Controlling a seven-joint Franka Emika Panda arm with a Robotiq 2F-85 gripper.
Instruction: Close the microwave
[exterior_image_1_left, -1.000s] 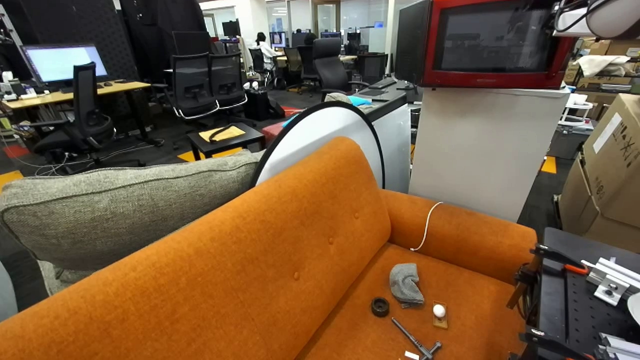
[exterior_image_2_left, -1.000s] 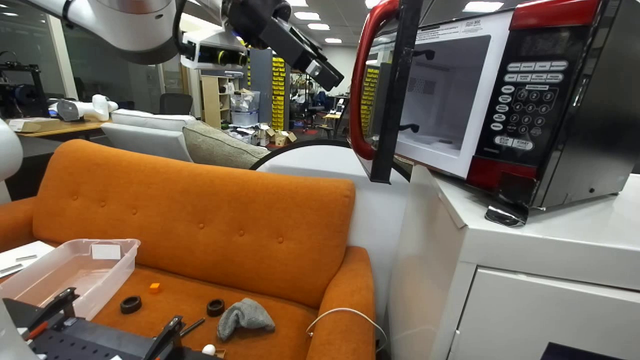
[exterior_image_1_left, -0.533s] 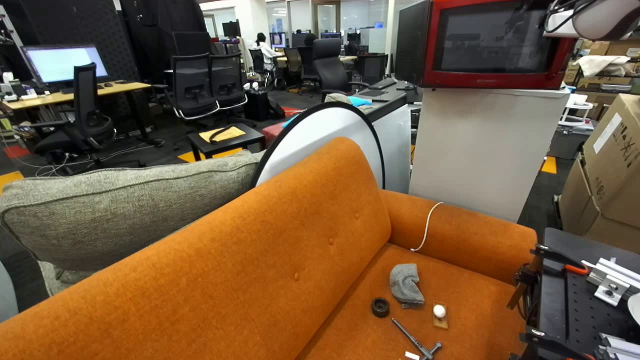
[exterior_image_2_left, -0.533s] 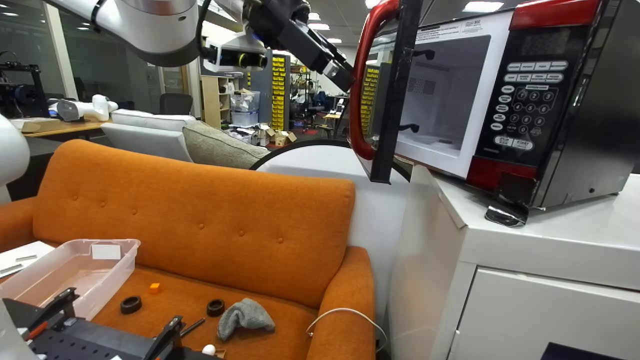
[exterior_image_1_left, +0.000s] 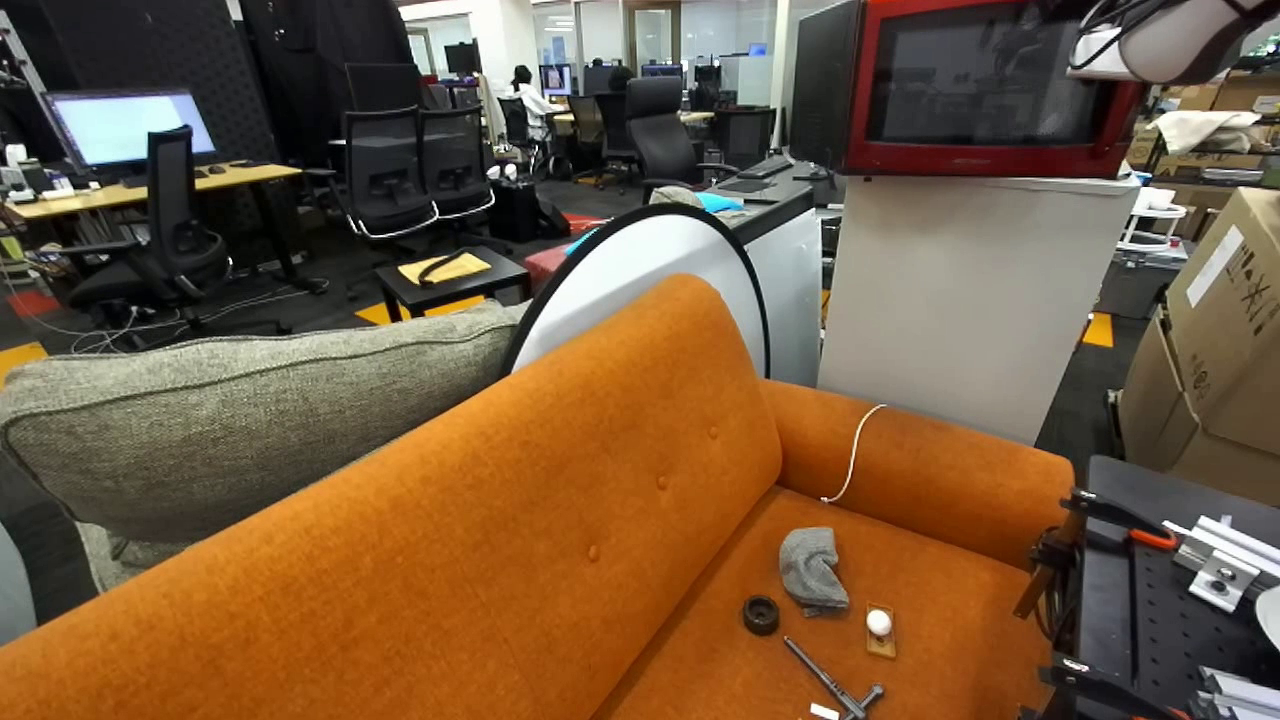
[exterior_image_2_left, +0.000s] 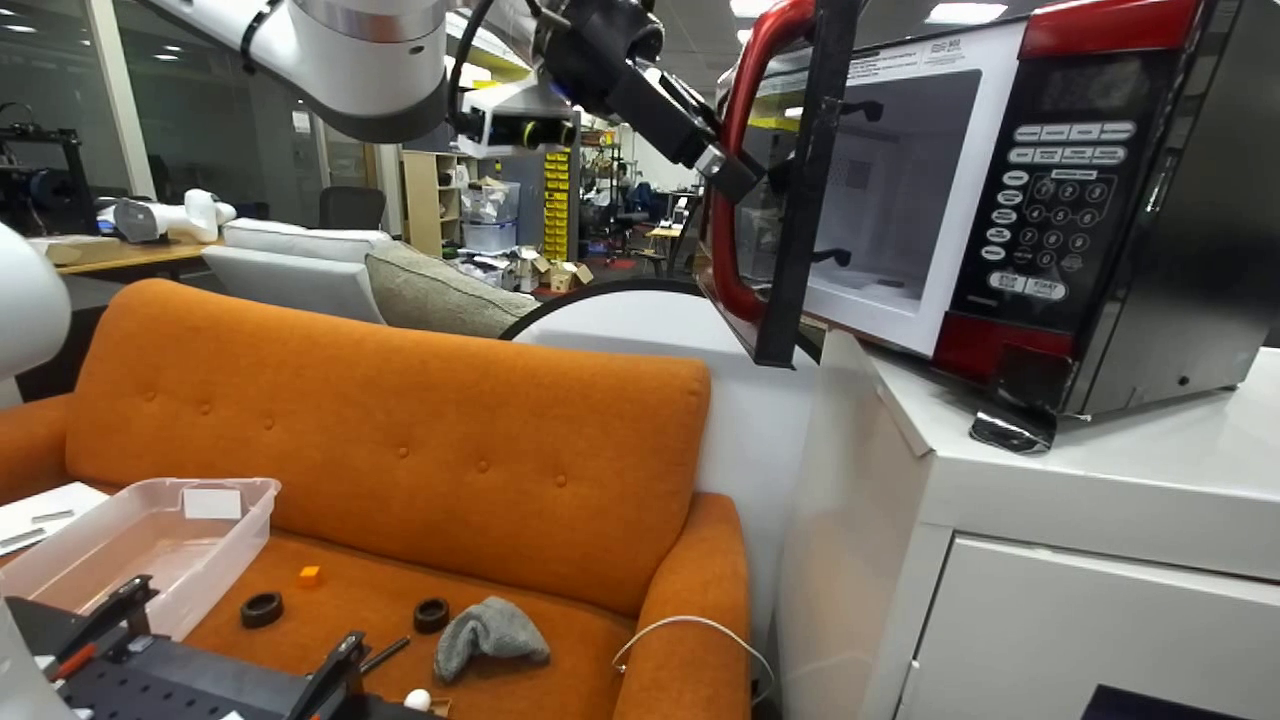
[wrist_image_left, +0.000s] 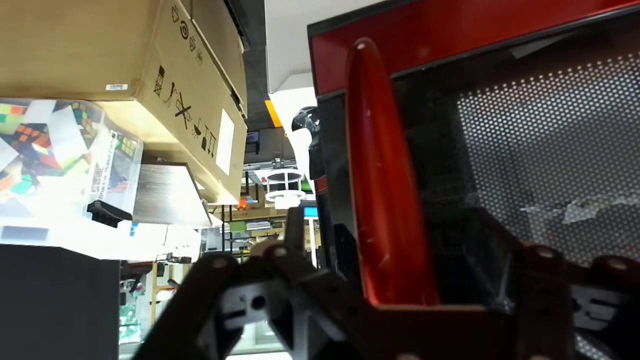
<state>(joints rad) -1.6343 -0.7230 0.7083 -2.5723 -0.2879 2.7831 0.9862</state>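
One gripper (wrist_image_left: 405, 237) astride one red handle (wrist_image_left: 382, 175)

The gripper's two fingers (wrist_image_left: 295, 230) stand apart, one on either side of the handle; whether they touch it cannot be told. Just beyond the gripper is the one microwave (exterior_image_2_left: 1060, 190), its single door (exterior_image_2_left: 798, 220) open, on one white cabinet (exterior_image_2_left: 1110, 630). Lower than the gripper, one orange sofa (exterior_image_2_left: 430, 380) bears two dark rings (exterior_image_2_left: 248, 611) and one grey cloth (exterior_image_2_left: 490, 632).

A smooth white Franka Emika Panda arm (exterior_image_2_left: 350, 75) carries a silver ring (exterior_image_2_left: 372, 18) and a black cable (exterior_image_2_left: 459, 75); its angular black Robotiq gripper (exterior_image_2_left: 755, 178) bears a small silvery block (exterior_image_2_left: 711, 160) and round fastener heads (wrist_image_left: 280, 251).
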